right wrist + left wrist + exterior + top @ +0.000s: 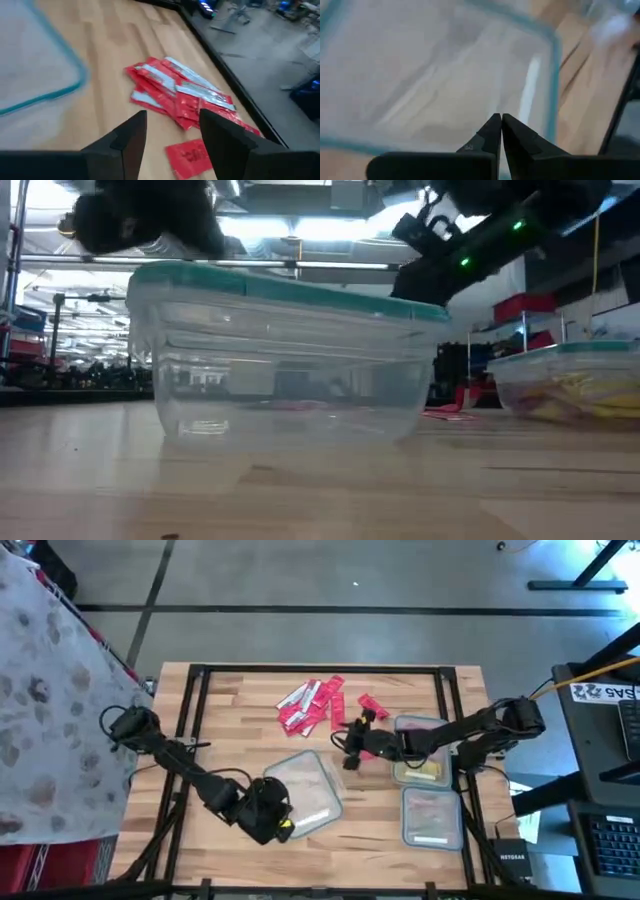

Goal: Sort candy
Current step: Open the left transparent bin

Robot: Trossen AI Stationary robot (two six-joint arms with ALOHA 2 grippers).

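Sorting is judged partly done: beyond the clear teal-rimmed plastic tub (305, 792), red wrapped candy (310, 705) is left heaped on the wooden tabletop (230, 720), the right end effector (172, 132) held open and empty above it, the left end effector (501, 131) closed, empty, over the tub's near edge.

Right tool (170, 131) open, above table (115, 45) — red candy (180, 95) beyond

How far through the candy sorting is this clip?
Partly done. Two tubs on the right already hold candy: yellow pieces in one, pinkish ones in the nearer tub. In hand: the right hand is open above the red candy pile; the left hand is shut over the clear tub near the table's middle. Left: the whole red pile and a stray red piece.
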